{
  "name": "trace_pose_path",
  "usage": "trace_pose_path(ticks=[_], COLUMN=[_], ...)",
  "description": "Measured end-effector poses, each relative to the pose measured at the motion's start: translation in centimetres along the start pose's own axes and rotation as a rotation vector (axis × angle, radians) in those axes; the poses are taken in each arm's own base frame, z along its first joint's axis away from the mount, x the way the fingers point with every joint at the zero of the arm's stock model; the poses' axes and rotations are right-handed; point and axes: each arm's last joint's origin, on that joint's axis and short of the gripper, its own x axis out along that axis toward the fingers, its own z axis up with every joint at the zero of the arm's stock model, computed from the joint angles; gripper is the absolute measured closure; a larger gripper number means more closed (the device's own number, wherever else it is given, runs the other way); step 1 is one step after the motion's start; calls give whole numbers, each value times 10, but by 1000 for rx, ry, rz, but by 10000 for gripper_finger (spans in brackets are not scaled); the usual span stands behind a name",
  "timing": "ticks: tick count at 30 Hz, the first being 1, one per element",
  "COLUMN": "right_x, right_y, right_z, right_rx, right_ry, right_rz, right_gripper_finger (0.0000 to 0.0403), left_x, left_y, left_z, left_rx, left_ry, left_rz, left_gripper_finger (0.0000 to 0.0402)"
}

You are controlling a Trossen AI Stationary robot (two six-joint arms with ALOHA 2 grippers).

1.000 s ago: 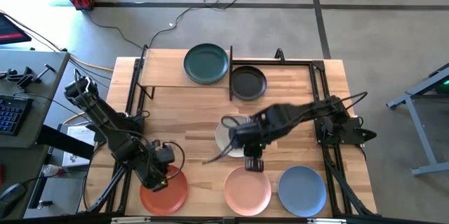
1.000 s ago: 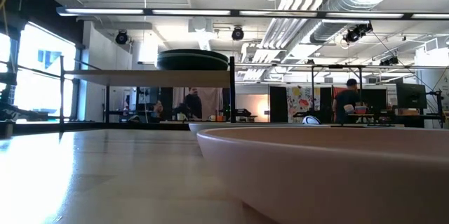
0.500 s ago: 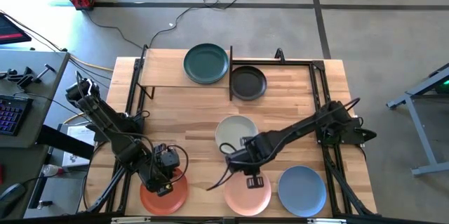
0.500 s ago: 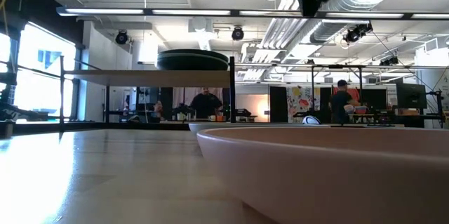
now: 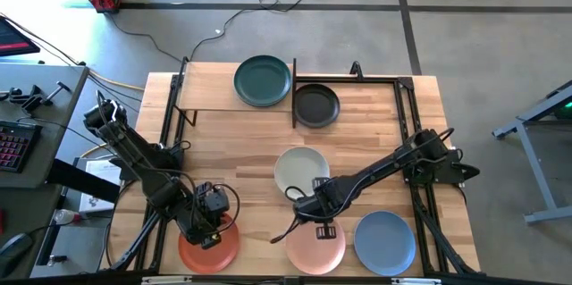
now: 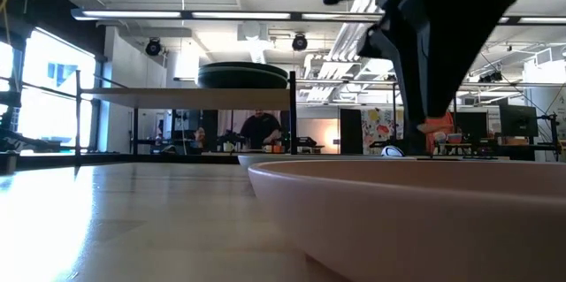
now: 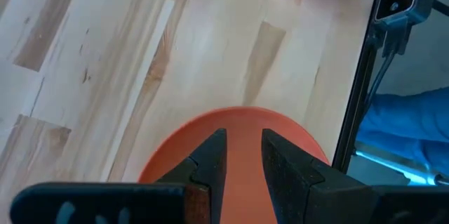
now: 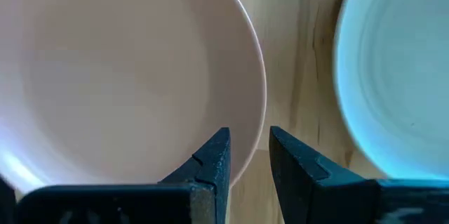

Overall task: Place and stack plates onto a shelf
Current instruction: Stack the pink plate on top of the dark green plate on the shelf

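High: right gripper point(image 5: 323, 228) is hung over the pink plate point(image 5: 315, 242) rim; teal plate point(image 5: 263, 80) is seen on the shelf point(image 5: 214, 97). Low: pink plate is cropped. Wrists: left gripper point(image 7: 243, 159) fingers parted over the orange plate point(image 7: 242, 133), right fingers parted, nothing gripped.

Both arms point(image 5: 134, 155) are dark, jointed and slim, trailing black cables, each apparently ending in wedge-shaped black fingers point(image 7: 210, 157).

Matt, smooth glaze is showing on the pink plate point(image 8: 119, 69) and orange plate point(image 7: 242, 147); the table point(image 7: 140, 55) is showing pale, grained wood.
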Motion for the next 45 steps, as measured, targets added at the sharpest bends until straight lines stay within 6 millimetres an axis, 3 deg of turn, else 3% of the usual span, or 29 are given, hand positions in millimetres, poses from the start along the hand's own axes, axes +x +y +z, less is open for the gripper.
trace_pose_path(ticks=[13, 41, 45], right_x=[23, 41, 41], right_y=[-5, -4, -4], right_z=[-10, -6, -6], right_rx=[61, 70, 77], right_ry=[-1, -6, -5], right_rz=[0, 14, 14], right_gripper_finger=[324, 325, 350], left_x=[0, 0, 0], left_y=[0, 0, 0], left_z=[0, 0, 0], left_rx=[0, 9, 10], left_ry=[-7, -7, -7], left_rz=[5, 7, 8], left_gripper_finger=[323, 323, 323])
